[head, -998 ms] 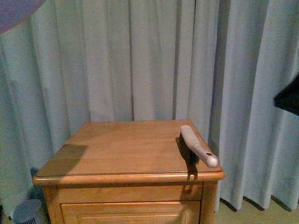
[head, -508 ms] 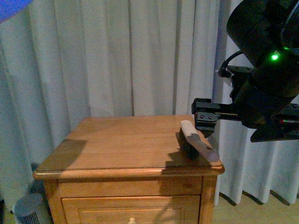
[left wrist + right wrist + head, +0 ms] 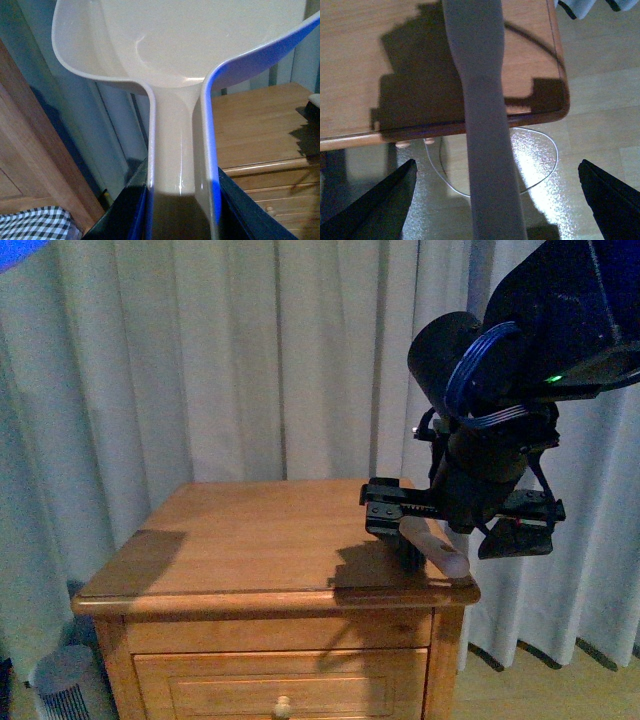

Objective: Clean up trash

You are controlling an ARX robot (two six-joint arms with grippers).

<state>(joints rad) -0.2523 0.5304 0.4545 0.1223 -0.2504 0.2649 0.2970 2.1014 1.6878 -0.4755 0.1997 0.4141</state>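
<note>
Trash: not sighted in any view. Brush (image 3: 440, 548) lies at the front right corner of the desk (image 3: 250, 540), handle overhanging the edge there. Right claw (image 3: 445, 538) released, straddling the handle, clear of it on both sides. Left claw (image 3: 180, 210) clenched on the handle of the dustpan (image 3: 180, 40), held clear of the desk.

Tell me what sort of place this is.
Probably a bedroom at home: a wooden nightstand with a drawer, floor-length pale curtains behind it, and black-and-white checked fabric, perhaps bedding, seen by the left wrist camera.
</note>
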